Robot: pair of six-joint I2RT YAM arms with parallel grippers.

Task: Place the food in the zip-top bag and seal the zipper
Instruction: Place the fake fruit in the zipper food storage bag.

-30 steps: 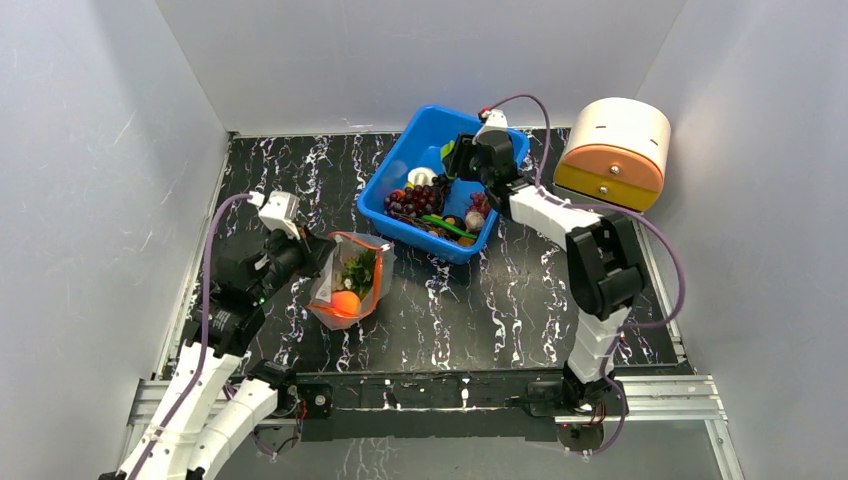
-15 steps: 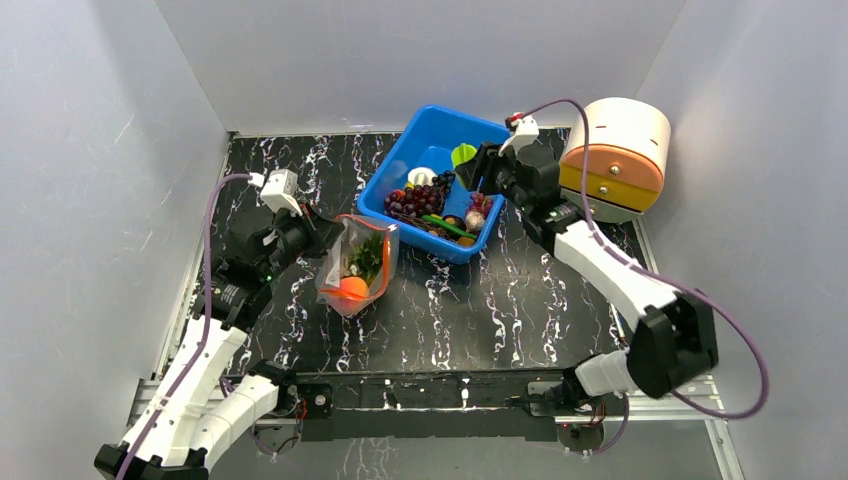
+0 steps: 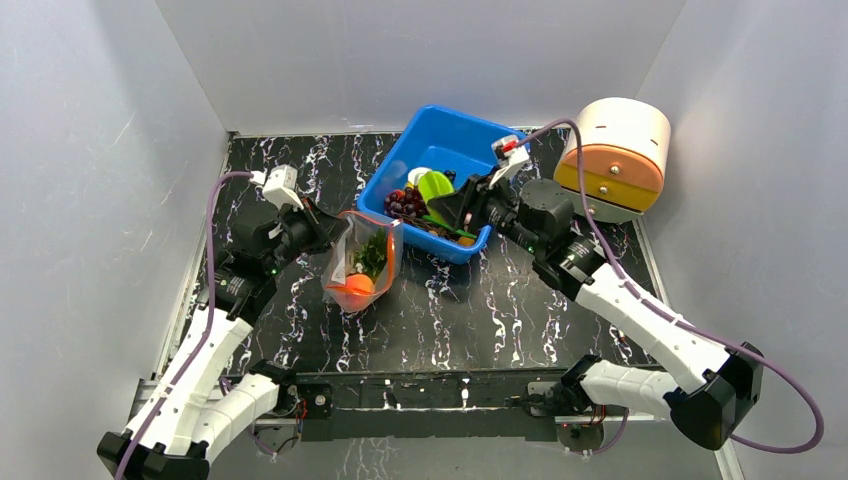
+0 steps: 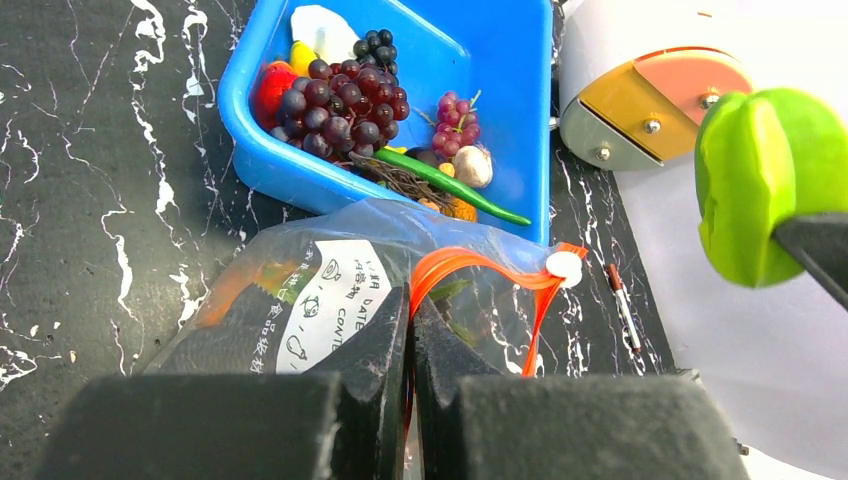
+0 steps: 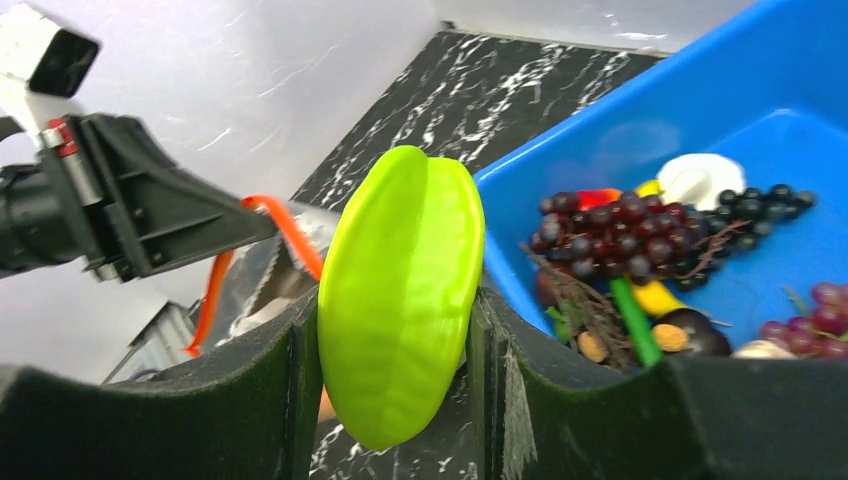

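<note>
Marble tabletop (image 3: pixel 480 300): starfruit (image 5: pixel 400 290) clamped in R end effector (image 5: pixel 396 345).

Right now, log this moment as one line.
left tool: shut on zipper | right tool: shut on green food, over blue bin | zip-top bag: mouth open, orange food inside | bin: grapes remain

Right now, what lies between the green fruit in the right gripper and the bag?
In the top view, the blue bin's left corner, holding purple grapes, lies between the green fruit and the bag.
</note>
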